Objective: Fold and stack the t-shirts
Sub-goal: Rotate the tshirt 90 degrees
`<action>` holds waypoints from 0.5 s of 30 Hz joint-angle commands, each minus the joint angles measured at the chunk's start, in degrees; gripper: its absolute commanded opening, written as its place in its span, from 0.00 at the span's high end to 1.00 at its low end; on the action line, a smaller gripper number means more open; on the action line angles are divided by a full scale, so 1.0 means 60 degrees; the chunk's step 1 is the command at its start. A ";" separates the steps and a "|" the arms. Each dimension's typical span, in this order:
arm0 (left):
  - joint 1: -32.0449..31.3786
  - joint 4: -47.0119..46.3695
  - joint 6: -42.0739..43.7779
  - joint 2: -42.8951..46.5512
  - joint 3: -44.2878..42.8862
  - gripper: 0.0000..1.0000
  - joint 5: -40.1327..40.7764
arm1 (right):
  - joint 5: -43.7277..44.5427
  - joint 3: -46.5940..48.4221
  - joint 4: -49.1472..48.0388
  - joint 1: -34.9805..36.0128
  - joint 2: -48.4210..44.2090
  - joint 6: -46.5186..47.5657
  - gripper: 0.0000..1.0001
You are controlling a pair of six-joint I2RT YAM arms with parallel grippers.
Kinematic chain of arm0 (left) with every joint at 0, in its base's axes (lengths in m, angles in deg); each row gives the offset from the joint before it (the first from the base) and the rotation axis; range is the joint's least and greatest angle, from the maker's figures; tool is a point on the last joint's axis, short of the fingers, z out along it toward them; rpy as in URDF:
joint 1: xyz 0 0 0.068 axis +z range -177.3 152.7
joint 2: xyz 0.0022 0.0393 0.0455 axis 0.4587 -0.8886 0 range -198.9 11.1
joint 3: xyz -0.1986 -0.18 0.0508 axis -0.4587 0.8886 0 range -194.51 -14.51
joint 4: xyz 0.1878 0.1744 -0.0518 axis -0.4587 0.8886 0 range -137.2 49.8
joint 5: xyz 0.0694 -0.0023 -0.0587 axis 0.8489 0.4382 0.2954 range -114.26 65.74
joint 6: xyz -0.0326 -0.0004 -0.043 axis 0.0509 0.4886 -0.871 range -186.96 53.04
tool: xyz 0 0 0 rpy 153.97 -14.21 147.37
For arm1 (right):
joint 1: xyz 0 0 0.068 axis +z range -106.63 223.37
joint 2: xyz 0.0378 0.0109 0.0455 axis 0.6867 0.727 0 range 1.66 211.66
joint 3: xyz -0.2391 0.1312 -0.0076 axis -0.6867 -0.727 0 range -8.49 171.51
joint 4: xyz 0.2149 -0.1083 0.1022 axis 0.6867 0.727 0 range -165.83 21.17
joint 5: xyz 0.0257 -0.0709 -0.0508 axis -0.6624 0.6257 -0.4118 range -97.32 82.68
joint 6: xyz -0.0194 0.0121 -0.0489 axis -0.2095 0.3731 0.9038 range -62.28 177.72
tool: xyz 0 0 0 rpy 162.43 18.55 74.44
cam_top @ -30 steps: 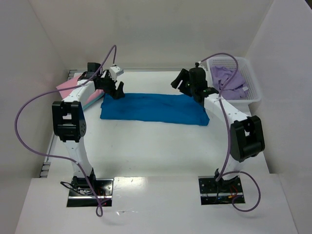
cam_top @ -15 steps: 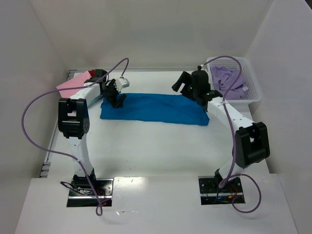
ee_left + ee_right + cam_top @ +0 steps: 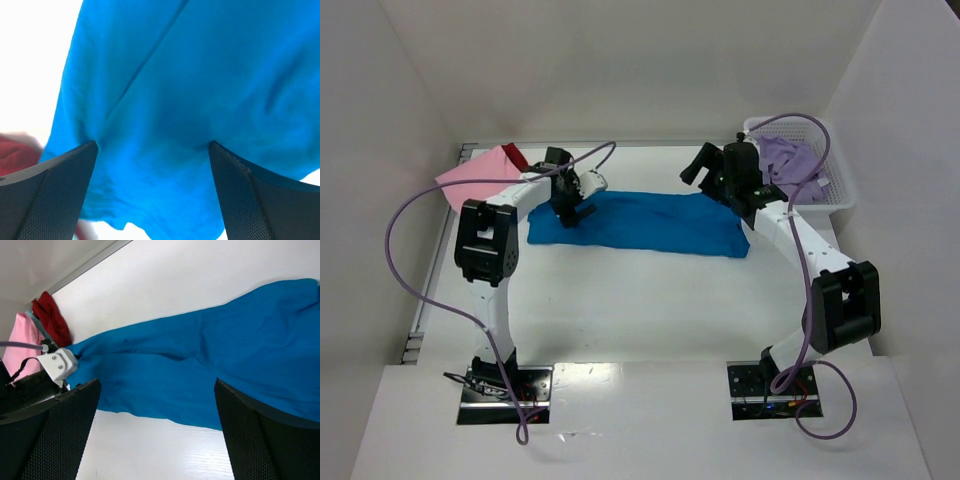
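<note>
A bright blue t-shirt [image 3: 640, 222] lies folded into a long strip across the far part of the white table. My left gripper [image 3: 570, 205] is open, low over the shirt's left end; the left wrist view shows blue cloth [image 3: 165, 100] between its fingers [image 3: 60, 195]. My right gripper [image 3: 712, 178] is open above the shirt's right end; the right wrist view shows the shirt [image 3: 200, 365] stretching away to the left. A pink shirt [image 3: 472, 178] and a red one [image 3: 513, 156] lie at the far left. A lavender shirt [image 3: 790, 160] sits in the basket.
A white mesh basket [image 3: 835, 185] stands at the far right against the wall. White walls close in the table on the left, back and right. Purple cables loop from both arms. Red cloth shows at the left edge of the left wrist view [image 3: 17, 152].
My left gripper has swung down onto the blue shirt's left end. My right arm has shifted slightly right.
</note>
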 commanded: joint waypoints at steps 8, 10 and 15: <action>-0.0581 0.0855 -0.0864 -0.0007 0.0667 0.00 0.1558 | -0.0140 -0.0025 0.0079 -0.0587 -0.0947 0.0242 0.00; -0.0582 0.1250 -0.1069 0.0197 0.0668 0.00 0.1209 | -0.0140 -0.0112 0.0079 -0.0690 -0.1049 0.0344 0.00; -0.0860 0.1440 -0.1274 0.0592 0.1281 0.00 0.1017 | -0.0315 -0.0025 0.0209 -0.0880 -0.1050 0.0447 0.00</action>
